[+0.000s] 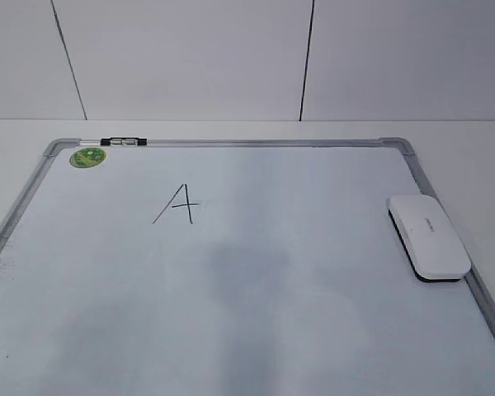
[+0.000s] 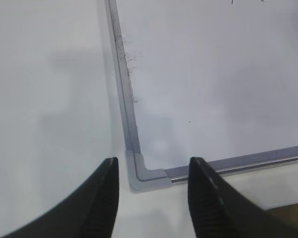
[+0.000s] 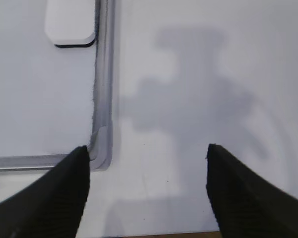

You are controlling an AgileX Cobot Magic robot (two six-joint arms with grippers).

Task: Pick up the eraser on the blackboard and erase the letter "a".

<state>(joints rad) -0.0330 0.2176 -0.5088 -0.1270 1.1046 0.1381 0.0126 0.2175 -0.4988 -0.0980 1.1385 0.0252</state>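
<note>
The blackboard [image 1: 297,272], a white board in a silver-grey frame, lies flat on the table. The white eraser [image 1: 429,237] rests on its right edge, dark felt down. An angular capital "A" [image 1: 177,204] is drawn at the upper left; no lowercase letter "a" shows in any view. Neither gripper shows in the exterior view. My left gripper [image 2: 154,161] is open and empty above the board's near-left corner [image 2: 139,173]. My right gripper [image 3: 146,147] is open and empty over the table beside the near-right corner [image 3: 102,144]. The eraser [image 3: 70,22] lies well ahead of it, to the left.
A round green sticker [image 1: 87,157] sits at the board's far left corner. A small black and silver clip [image 1: 124,142] lies on the far frame rail. A white wall stands behind the table. Dark smudges [image 2: 124,54] run along the board's left rail.
</note>
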